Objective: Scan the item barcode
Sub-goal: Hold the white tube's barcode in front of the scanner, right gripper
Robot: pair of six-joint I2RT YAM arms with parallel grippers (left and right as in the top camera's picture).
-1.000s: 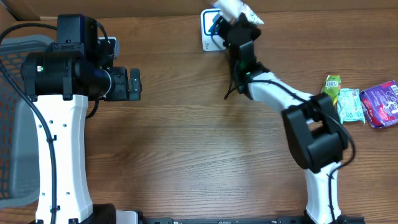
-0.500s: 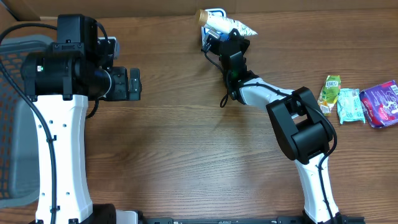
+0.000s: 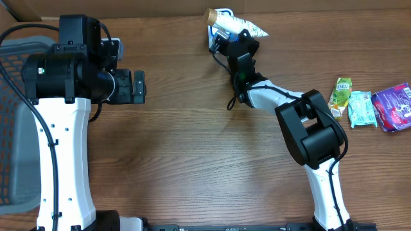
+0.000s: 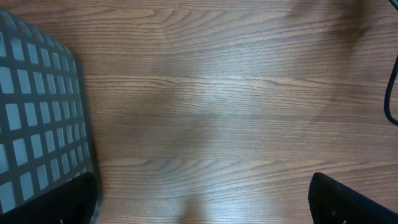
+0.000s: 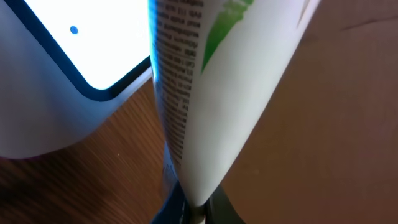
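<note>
Right jaws, clamped on the tube [image 3: 230, 23], have swung it over the scanner [image 5: 56, 68]; left jaws gape wide.

Fine black print runs down the white tube [image 5: 205, 93] just beside the scanner [image 5: 74, 56], too blurred for me to read. Lettering on the green packet [image 3: 342, 90], well right of the scanner, is too small.

The end effector [image 5: 189, 210] pinches a white tube [image 5: 211, 93] beside a glowing scanner [image 5: 81, 43].
</note>
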